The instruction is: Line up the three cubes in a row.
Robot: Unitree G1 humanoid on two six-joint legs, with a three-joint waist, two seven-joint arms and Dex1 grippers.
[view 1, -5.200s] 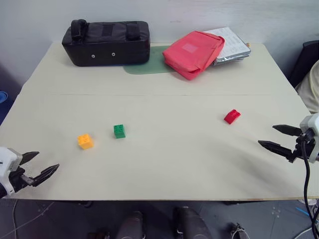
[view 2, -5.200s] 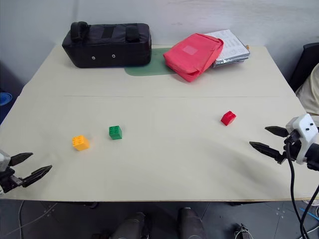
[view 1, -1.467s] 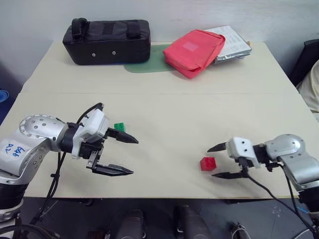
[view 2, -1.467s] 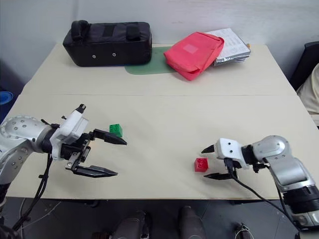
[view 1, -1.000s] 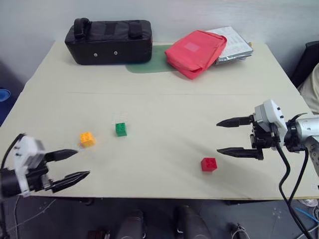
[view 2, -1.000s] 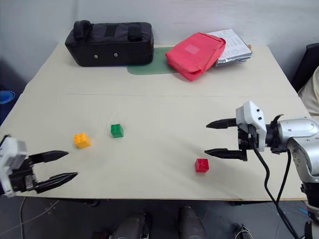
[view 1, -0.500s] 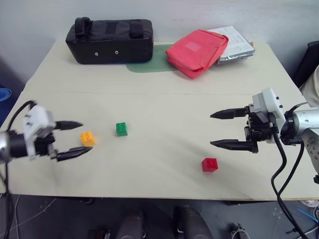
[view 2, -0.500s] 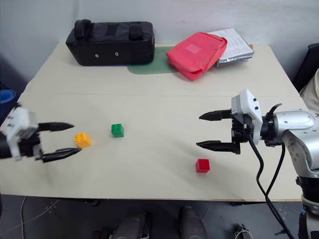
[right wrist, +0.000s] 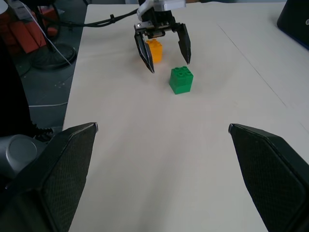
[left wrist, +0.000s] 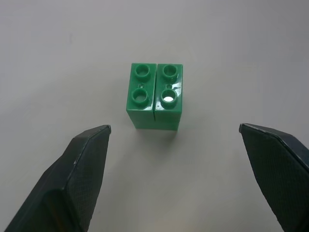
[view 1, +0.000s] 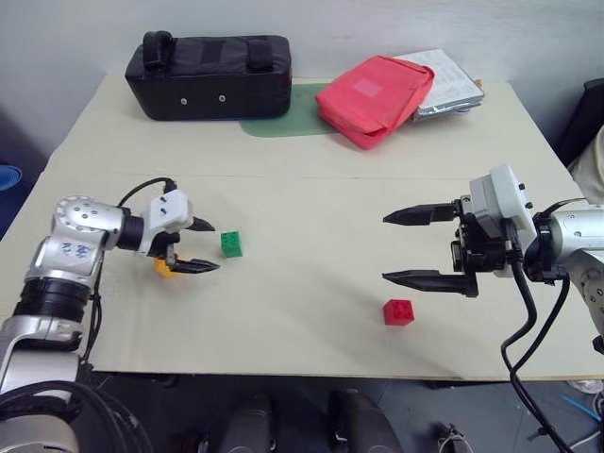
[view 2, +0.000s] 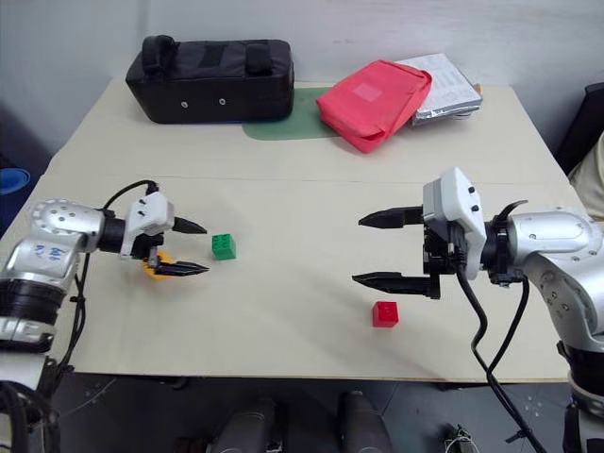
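Left gripper (view 1: pixel 200 247) spread wide and empty, aimed at the green cube (view 1: pixel 231 244)

It hangs over the orange-yellow cube (view 2: pixel 154 267), which sits partly hidden under it, with the green cube just beyond the fingertips. A low sweep could knock the orange-yellow one askew or nudge the green off line. Further right the red cube (view 1: pixel 397 311) lies well apart near the table (view 1: pixel 311 203) front edge, below the right gripper (view 1: pixel 404 247) — also fully spread, holding nothing. Black case (view 1: pixel 208 64), red pouch (view 1: pixel 373 87) and papers (view 1: pixel 447 83) sit along the far edge, clear of the work.
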